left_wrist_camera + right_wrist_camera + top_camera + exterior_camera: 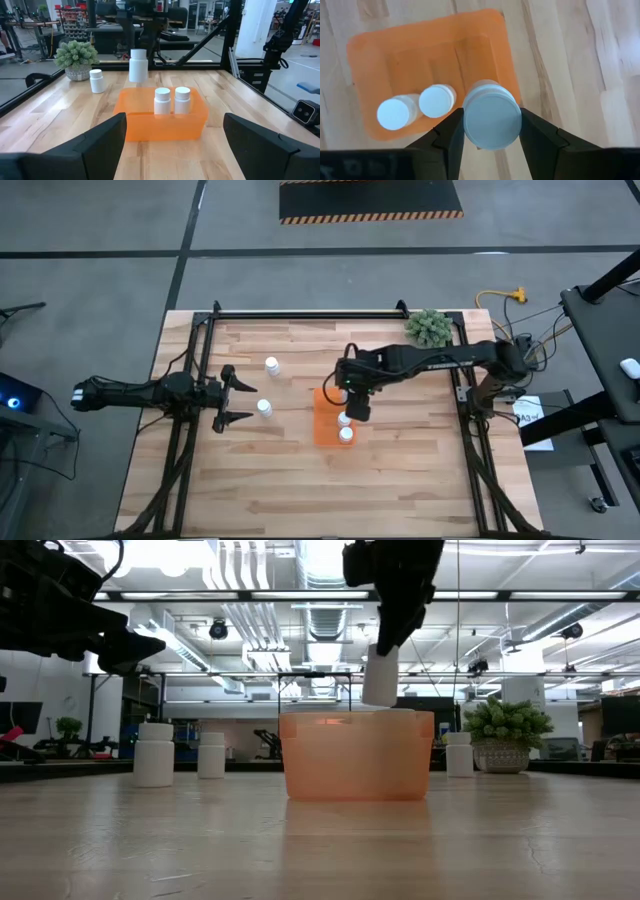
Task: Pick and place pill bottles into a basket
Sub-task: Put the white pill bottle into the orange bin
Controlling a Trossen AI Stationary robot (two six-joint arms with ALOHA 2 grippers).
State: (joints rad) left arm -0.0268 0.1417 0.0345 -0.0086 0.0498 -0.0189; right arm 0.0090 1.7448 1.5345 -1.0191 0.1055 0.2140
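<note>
1. A small white round bottle (492, 121) with a flat white cap is pinched between the dark fingers of the right gripper (352, 406), hanging upright above the orange basket (322, 430); the low view shows its base just above the rim, clear of it
2. The basket is a smooth, slightly see-through plastic box, rectangular with rounded corners, sitting on the pale wooden plank table (270, 490) near its middle
3. Two more bottles (171, 100) stand upright inside it, side by side and touching; the right wrist view shows their round caps (415, 107) from above, at one end of the basket, the rest of its ribbed floor bare
4. In the high view two bottles (267, 386) stand on the table, well apart from the basket, on the left arm's side
5. The left gripper (235, 395) hovers just beside those two, its fingers spread wide and holding nothing
6. Only the left wrist and low views show another bottle (96, 80) standing near a bushy green plant (76, 55) in a round pot (77, 73) at the table's far corner; from above it cannot be made out
</note>
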